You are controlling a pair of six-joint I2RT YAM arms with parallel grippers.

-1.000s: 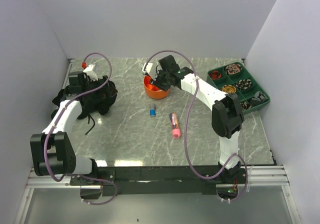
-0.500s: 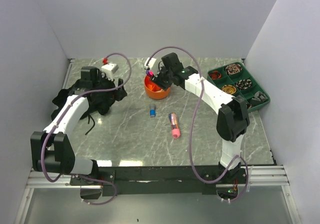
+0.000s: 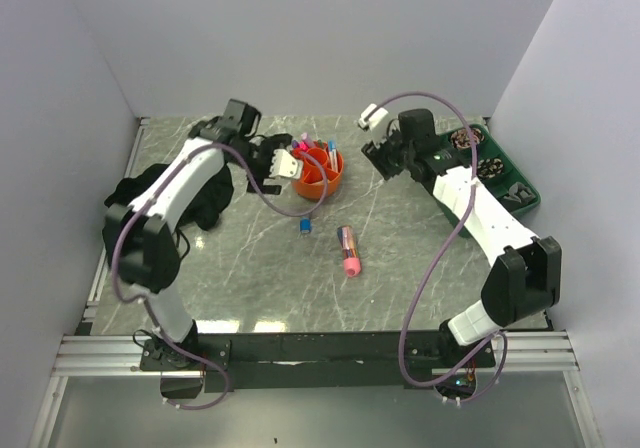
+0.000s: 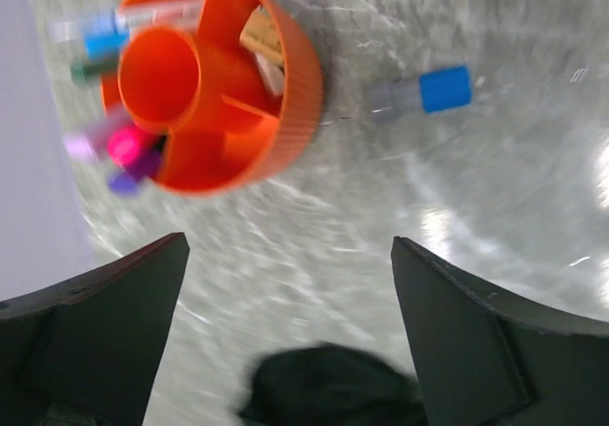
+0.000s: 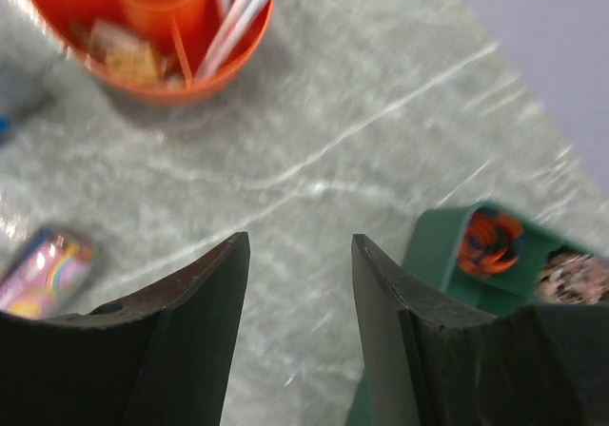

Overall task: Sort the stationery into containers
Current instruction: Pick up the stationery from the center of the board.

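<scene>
round orange holder (image 3: 323,191) w/ centre cup + divided ring, upright, back-centre. in the ring: pink & purple markers (image 4: 128,147) on one side, blue-capped pens (image 5: 243,8) leaning out over the rim, tan eraser (image 4: 262,38) in another slot. blue-capped grey marker (image 3: 305,225), short, lies flat just in front of holder, not touching. pink-capped marker (image 3: 348,251), fatter, shiny multicolour barrel, flat, further fwd-right, pink end nearest.

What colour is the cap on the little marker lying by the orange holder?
Blue cap on a grey body, clearest in the left wrist view.
</scene>
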